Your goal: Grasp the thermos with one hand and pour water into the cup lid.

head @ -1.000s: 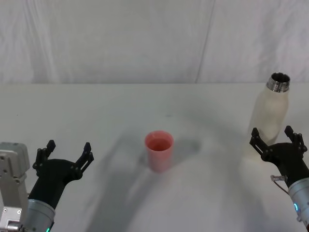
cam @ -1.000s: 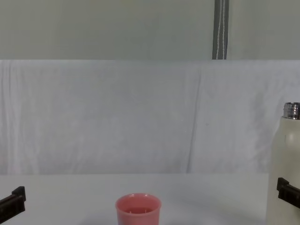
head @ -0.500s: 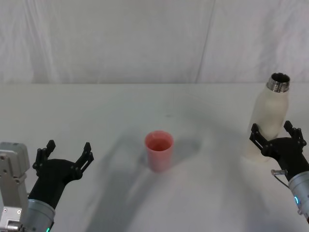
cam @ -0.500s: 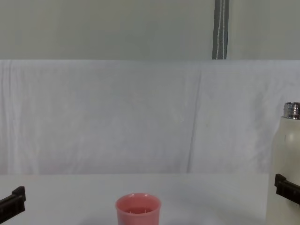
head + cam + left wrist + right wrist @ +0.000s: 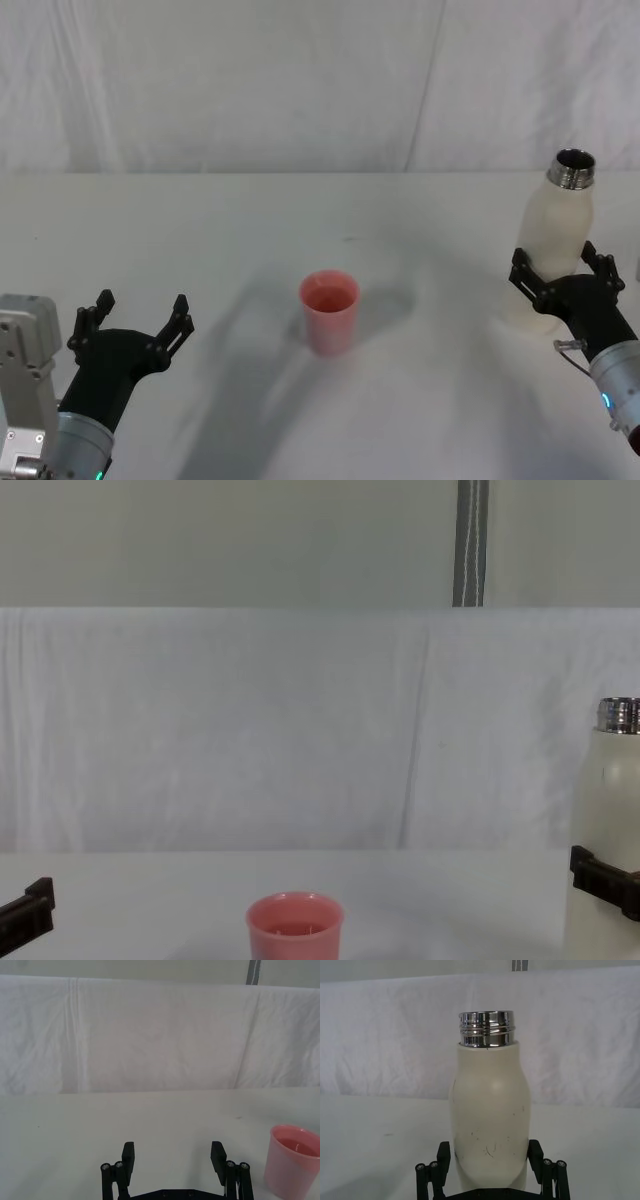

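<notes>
Right claw point(image 5: 560, 272) astride upright thermos point(image 5: 556, 240), cup lid point(image 5: 329, 311) well apart

A white table point(image 5: 300, 210) spreads below. A creased white cloth point(image 5: 250, 730) hangs behind it. At one o'clock above the cloth, a grey pole point(image 5: 471, 542) rises against a pale wall point(image 5: 200, 540).

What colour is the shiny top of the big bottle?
Silver. The thermos has a shiny silver neck, seen best in the right wrist view.

White table point(image 5: 300, 215), cloth backdrop point(image 5: 250, 80)
</notes>
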Robot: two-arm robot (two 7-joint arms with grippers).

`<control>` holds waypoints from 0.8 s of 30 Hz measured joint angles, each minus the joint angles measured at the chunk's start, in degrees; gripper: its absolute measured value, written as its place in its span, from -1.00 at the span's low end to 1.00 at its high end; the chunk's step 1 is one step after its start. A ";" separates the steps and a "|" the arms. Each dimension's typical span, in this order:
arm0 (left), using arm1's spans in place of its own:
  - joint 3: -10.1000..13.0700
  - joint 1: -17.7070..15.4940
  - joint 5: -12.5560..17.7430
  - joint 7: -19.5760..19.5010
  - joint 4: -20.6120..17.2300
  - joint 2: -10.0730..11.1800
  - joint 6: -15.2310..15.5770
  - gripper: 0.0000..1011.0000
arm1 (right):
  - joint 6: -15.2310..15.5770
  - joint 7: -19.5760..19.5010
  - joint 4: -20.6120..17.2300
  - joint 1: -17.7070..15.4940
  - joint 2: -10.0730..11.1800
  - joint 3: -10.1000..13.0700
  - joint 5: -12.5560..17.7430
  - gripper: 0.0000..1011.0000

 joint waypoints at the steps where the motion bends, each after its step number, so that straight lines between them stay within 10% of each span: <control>1: 0.00 0.00 0.00 0.00 0.00 0.00 0.00 0.98 | 0.05 0.00 0.25 0.29 0.00 -0.07 -0.10 0.98; 24: 0.01 0.00 0.00 0.00 0.00 0.00 0.00 0.98 | -0.02 0.04 4.64 4.33 -0.12 -0.32 -0.99 0.98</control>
